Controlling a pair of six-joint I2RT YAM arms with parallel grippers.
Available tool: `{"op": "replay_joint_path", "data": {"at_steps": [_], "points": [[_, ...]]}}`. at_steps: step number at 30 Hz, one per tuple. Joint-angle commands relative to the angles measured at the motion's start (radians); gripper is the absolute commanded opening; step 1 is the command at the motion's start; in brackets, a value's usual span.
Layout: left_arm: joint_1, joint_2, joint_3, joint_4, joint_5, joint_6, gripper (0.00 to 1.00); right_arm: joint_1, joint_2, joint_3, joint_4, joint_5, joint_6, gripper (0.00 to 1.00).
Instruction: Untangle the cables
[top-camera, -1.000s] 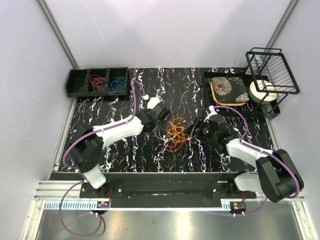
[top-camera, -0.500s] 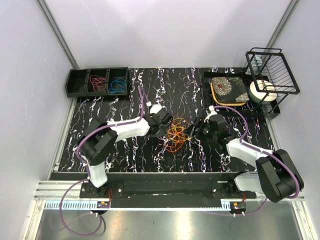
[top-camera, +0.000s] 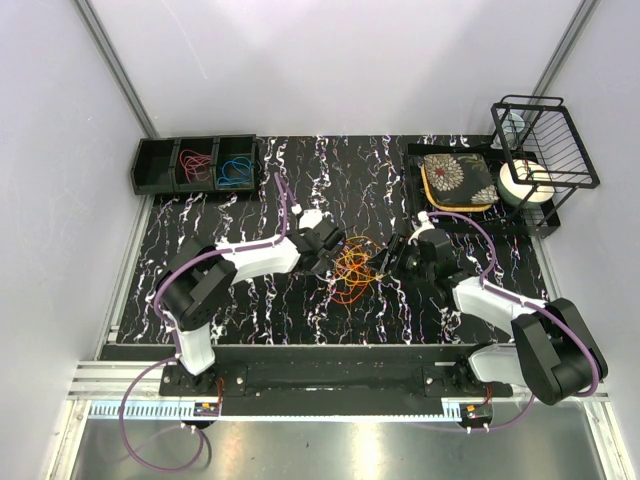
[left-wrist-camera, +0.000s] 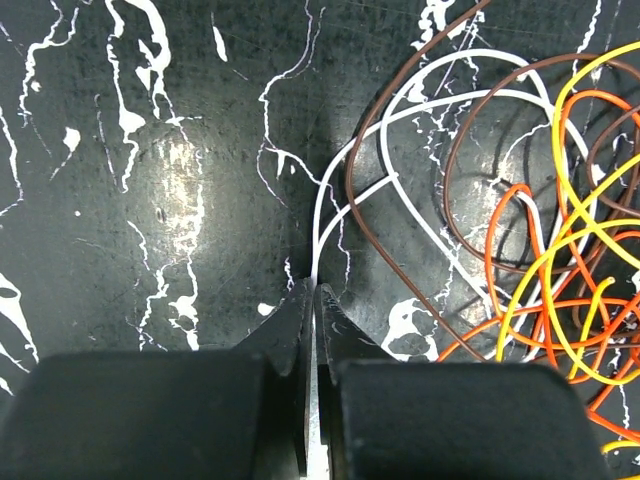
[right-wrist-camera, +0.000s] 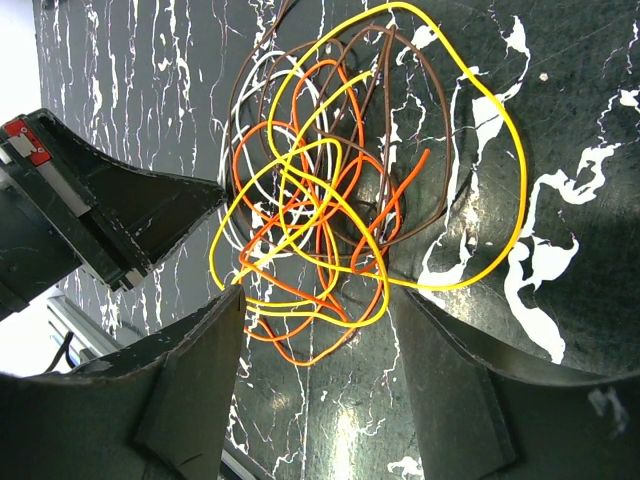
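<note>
**Robot body, itemised**

- Left arm (top-camera: 250, 258): white shell links between rounded black joint housings, on a black base block.
- Right arm (top-camera: 492, 298): same build, with white links and a bulky black shoulder housing.
- Hoses: one thick purple hose (top-camera: 284, 200) follows the left arm and loops below its base. A second purple hose (top-camera: 481, 229) follows the right arm.
- Left gripper (left-wrist-camera: 313, 300): two matte black block fingers (left-wrist-camera: 150, 410) narrowing to thin tips. A small red-and-white label (right-wrist-camera: 20, 133) sits on its body.
- Right gripper (right-wrist-camera: 318, 295): two dark, flat-faced wedge fingers (right-wrist-camera: 190, 390).
- Mounting bar (top-camera: 330, 375): long and black, carrying both bases. A small orange-red fitting (top-camera: 207, 406) sits below each end.
</note>
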Motion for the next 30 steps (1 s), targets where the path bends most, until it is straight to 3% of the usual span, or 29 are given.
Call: {"op": "replay_joint_path", "data": {"at_steps": [1,12,19,20,21,23,26,30], "points": [[-0.005,-0.035,0.009,-0.062,-0.074,0.019,0.00,0.004,0.003,0.036,0.018,-0.001,-0.005,0.68],[-0.009,-0.316,0.286,-0.367,-0.298,0.154,0.00,0.004,-0.006,0.031,0.018,0.002,-0.002,0.68],[-0.023,-0.407,0.285,-0.468,-0.319,0.148,0.03,0.004,-0.009,0.030,0.014,0.007,0.000,0.68],[-0.024,-0.410,0.254,-0.479,-0.312,0.144,0.12,0.004,-0.009,0.031,0.014,0.007,0.000,0.68],[-0.026,-0.413,0.234,-0.481,-0.301,0.135,0.41,0.004,-0.008,0.031,0.013,0.008,0.000,0.68],[-0.034,-0.434,0.169,-0.481,-0.279,0.122,0.66,0.004,-0.005,0.034,0.011,0.007,0.000,0.68],[-0.041,-0.474,0.086,-0.475,-0.272,0.087,0.86,0.004,-0.005,0.036,0.010,0.008,0.000,0.68],[-0.041,-0.505,0.003,-0.430,-0.258,0.079,0.91,0.004,-0.002,0.036,0.008,0.008,-0.002,0.68]]}}
